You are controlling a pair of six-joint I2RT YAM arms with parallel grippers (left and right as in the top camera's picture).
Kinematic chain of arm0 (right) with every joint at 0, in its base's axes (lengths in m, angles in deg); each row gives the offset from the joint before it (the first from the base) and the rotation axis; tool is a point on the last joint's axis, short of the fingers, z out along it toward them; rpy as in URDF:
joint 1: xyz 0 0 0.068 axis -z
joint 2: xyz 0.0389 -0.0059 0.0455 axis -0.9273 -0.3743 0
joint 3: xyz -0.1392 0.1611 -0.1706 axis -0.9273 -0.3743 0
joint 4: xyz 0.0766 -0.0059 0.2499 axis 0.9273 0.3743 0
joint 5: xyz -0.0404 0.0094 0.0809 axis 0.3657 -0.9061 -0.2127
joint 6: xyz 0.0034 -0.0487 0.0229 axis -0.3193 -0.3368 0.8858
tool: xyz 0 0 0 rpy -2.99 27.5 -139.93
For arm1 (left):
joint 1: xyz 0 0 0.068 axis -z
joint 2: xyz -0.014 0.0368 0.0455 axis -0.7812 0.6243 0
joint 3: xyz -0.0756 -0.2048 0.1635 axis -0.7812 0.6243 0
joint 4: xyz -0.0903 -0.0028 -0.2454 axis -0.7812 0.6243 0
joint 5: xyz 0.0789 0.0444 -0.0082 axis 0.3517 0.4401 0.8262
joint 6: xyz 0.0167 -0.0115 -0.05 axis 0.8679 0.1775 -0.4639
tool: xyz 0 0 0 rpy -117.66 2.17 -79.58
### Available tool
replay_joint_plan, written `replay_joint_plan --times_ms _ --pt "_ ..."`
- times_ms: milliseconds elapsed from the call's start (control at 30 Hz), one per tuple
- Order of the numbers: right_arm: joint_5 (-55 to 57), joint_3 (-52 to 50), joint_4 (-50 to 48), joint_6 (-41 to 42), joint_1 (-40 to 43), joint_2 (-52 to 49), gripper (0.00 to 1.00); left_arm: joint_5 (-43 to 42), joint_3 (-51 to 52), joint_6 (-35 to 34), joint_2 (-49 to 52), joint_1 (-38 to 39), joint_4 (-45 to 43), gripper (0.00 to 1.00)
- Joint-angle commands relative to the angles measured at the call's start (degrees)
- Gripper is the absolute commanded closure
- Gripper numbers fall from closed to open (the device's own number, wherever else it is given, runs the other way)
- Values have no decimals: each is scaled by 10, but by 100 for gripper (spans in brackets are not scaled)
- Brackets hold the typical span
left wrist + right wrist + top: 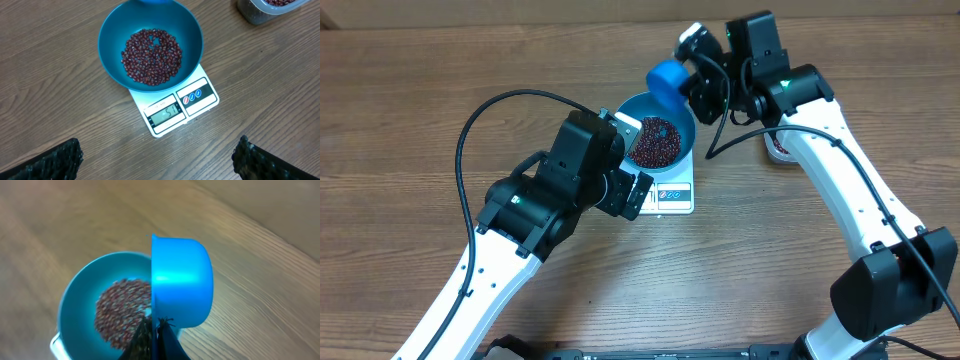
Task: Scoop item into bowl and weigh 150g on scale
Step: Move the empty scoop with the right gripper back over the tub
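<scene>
The glossy blue bowl (685,128) sits on the white scale (675,195) and holds a heap of dark red-brown beans (655,143). My right gripper (698,88) is shut on the handle of a small blue scoop (668,77), tipped on its side over the bowl's far rim. From the right wrist, the scoop (182,282) turns its mouth toward the bowl (80,305) and beans (120,310); its inside is hidden. My left gripper (632,185) stands open and empty beside the scale's front left. In its view, the bowl (112,45), beans (151,55) and scale (197,95) lie ahead.
A clear plastic tub (265,10) with more beans stands to the right of the scale, partly hidden under the right arm in the overhead view (780,148). The left arm reaches in from the front left and overlaps the bowl's left side. Bare wooden tabletop surrounds the scale.
</scene>
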Motion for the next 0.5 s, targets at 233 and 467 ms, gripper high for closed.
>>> replay_joint_plan --times_ms 233,467 --pt "200 17 -54 126 0 84 96 -4 -9 7 -6 -3 -2 0" --pt "369 17 -14 128 13 85 96 -4 -9 7 -6 -3 -1 0"
